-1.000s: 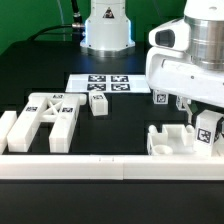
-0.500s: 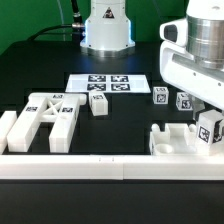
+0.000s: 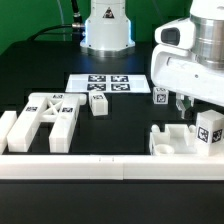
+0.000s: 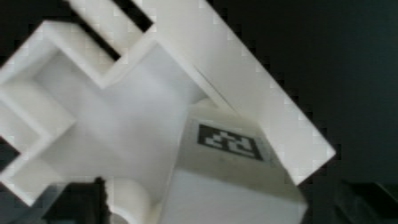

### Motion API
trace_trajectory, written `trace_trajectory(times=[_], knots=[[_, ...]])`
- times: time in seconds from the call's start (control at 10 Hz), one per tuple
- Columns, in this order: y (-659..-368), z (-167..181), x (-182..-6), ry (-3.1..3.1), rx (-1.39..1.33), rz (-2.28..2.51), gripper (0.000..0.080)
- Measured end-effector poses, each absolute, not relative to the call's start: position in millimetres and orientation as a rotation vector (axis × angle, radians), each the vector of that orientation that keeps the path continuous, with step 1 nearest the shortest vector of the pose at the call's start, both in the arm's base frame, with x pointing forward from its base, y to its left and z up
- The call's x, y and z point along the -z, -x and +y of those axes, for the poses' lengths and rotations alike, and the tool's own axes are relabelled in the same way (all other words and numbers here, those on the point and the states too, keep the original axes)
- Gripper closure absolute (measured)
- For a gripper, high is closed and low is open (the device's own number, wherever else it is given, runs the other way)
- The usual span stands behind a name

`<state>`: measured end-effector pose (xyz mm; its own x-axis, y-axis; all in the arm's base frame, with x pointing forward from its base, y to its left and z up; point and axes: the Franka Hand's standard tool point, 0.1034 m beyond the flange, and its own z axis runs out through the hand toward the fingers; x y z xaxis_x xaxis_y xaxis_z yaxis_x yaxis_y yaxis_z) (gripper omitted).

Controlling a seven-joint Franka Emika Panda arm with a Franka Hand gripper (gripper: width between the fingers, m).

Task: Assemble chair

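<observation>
Early stage; just behind the border rail (image 3: 100,166) the X-braced frame (image 3: 48,115) lies loose; seat panel (image 3: 172,141) has one tagged block (image 3: 208,130) standing at it; gripper (image 3: 186,106) hangs above that panel, fingers open and holding nothing; you get bare table (image 3: 125,130) between frame and panel; farther from the rail a loose leg (image 3: 98,103), then the marker board (image 3: 105,83).

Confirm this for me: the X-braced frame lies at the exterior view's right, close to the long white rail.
Not right. The X-braced frame lies at the exterior view's left, close to the long white rail; the exterior view shows it.
</observation>
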<state>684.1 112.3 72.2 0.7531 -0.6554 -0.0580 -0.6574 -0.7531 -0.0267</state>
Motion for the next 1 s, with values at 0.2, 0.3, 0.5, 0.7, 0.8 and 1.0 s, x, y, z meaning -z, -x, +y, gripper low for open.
trace_trajectory(times=[0.2,0.3,0.5,0.7,0.8,1.0], knots=[[-684.3,112.9,-72.3,2.975,-0.062,0.842,0.0151],[-684.3,113.1,-72.3,3.024,-0.056,0.642,0.0151],[-684.3,112.6,-72.2,3.062,-0.049,0.422,0.015],[-684.5,110.5,-72.1,3.094,-0.041,0.146,0.015],[-684.6,109.1,-72.1,3.11,-0.036,-0.03,0.015],[-684.8,107.5,-72.0,3.113,-0.032,-0.255,0.015]])
